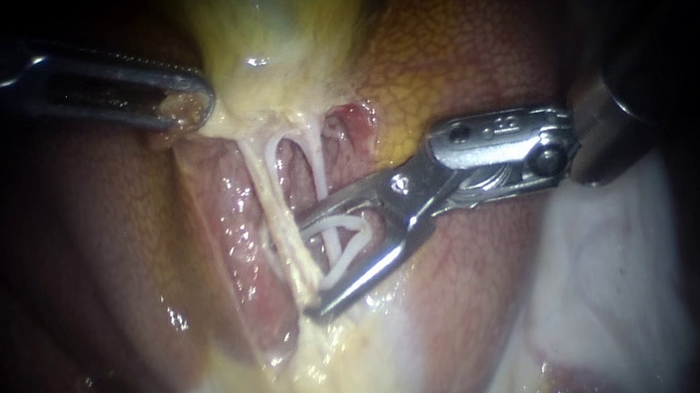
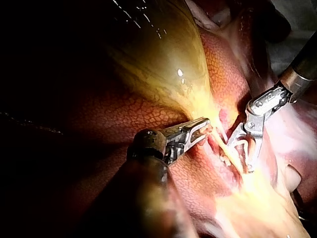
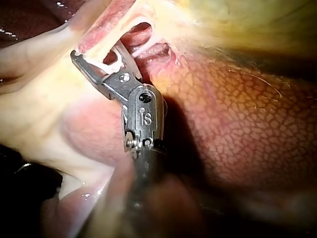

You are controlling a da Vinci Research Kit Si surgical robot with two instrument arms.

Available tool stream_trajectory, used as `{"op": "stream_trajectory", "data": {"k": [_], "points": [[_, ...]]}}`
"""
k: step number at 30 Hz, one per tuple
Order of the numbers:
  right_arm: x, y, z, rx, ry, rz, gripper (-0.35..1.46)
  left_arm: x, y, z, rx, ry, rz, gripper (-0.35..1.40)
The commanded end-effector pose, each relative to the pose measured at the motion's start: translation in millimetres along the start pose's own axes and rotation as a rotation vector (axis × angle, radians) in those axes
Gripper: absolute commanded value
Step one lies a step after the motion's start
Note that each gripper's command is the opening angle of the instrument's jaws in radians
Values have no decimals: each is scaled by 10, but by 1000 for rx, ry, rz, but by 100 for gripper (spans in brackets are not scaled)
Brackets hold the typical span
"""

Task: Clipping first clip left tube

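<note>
Leftmost, my left instrument (image 1: 192, 109) slants in, its jaws clamped on the gallbladder (image 1: 285, 42) at its lower edge. This tents the left tube (image 1: 272, 211) over the liver (image 1: 458, 56). My right instrument (image 1: 306, 270) lies level, its jaws wide and cradling the clip (image 1: 337, 224) astride that tube. Closing could also catch the right tube (image 1: 320, 160).
</note>
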Motion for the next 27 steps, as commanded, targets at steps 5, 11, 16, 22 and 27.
{"op": "stream_trajectory", "data": {"k": [5,11,16,22,27], "points": [[4,-11,10,48,44,2,53,0,0,0,0,0,0,-35],[10,-28,20,101,65,-5,52,0,0,0,0,0,0,-35],[12,-40,25,129,60,-9,49,0,0,0,0,0,0,-35],[12,-45,29,130,59,7,44,0,0,-1,1,0,0,-35],[12,-49,33,139,51,30,31,0,0,-1,1,0,0,-35]]}}
